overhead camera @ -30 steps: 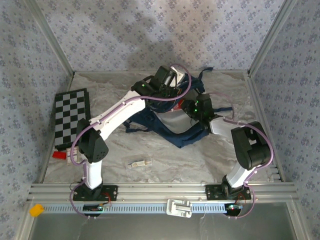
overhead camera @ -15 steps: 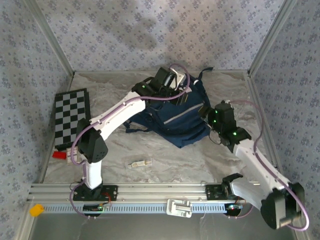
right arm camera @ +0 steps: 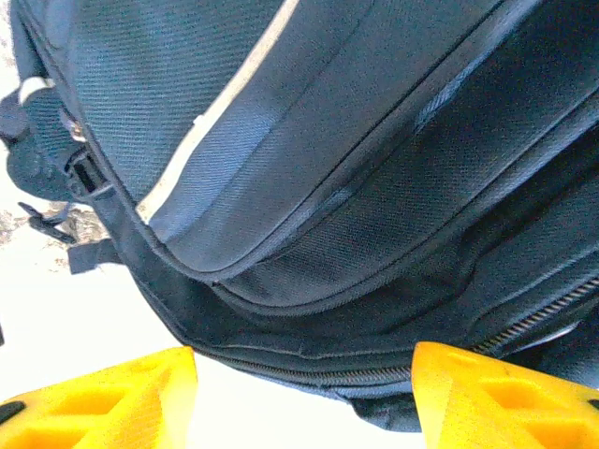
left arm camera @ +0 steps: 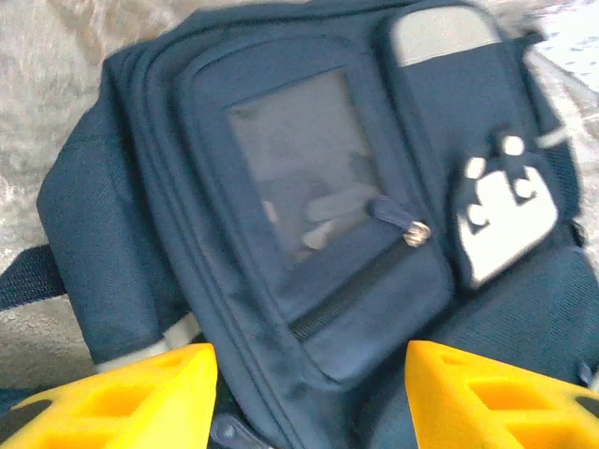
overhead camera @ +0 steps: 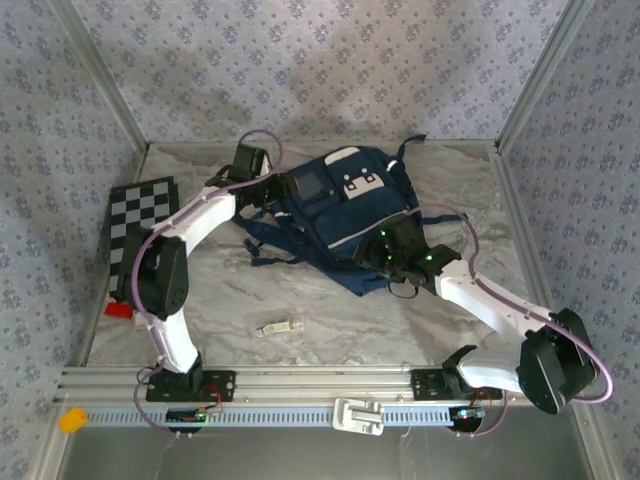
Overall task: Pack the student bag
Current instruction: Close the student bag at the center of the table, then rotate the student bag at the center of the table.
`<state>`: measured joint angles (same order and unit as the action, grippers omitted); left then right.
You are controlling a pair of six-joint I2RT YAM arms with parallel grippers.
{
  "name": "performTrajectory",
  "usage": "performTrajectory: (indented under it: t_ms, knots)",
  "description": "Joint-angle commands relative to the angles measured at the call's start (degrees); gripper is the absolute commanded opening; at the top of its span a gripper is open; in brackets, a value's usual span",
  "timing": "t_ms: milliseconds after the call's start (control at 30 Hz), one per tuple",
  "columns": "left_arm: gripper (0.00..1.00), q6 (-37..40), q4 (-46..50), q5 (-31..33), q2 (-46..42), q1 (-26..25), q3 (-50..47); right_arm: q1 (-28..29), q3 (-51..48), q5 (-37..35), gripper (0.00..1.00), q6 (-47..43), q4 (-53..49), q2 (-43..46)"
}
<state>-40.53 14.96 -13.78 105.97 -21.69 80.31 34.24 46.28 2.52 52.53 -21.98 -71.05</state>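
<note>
The student bag (overhead camera: 345,210), a navy backpack with a white patch (overhead camera: 356,181) and a pale stripe, lies flat at the back middle of the table, straps spread to its left. My left gripper (overhead camera: 268,192) is at the bag's left side, open; in the left wrist view its yellow fingers (left arm camera: 131,393) stand wide apart over the student bag (left arm camera: 309,196) near the front pocket zipper. My right gripper (overhead camera: 372,256) is at the bag's near right edge, open; in the right wrist view the student bag (right arm camera: 309,187) shows its zippered rim between the fingertips (right arm camera: 487,398).
A black-and-white checkerboard (overhead camera: 140,232) lies at the left edge with a small red item (overhead camera: 118,310) near its front corner. A small pale object (overhead camera: 279,326) lies on the cloth in front of the bag. A yellow piece (overhead camera: 72,420) sits on the front rail.
The left arm has pulled off the bag's top to its left side. The right arm swung back to the bag's near right edge. The bag now lies flat, front pocket showing.
</note>
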Motion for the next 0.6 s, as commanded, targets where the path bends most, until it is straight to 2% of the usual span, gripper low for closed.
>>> performTrajectory:
  t_ms: [0,167,333,567]
  knots:
    - [0.54,-5.84,-4.35,-2.75,4.11,-0.34,1.81,0.13,0.76,0.73,0.63,1.87,3.45,-1.46]
    - [0.49,-9.92,-6.21,-3.54,9.61,0.16,3.0,-0.72,-1.15,0.53,0.64,2.24,4.34,-1.63]
    - [0.5,-11.53,-11.88,-4.65,11.48,-0.27,1.95,-1.62,-2.89,1.52,0.64,2.06,5.16,-1.9]
    - [0.3,-17.07,-15.38,-3.77,9.39,-1.07,-3.66,-3.87,-6.45,3.14,0.64,2.82,7.82,-1.35]
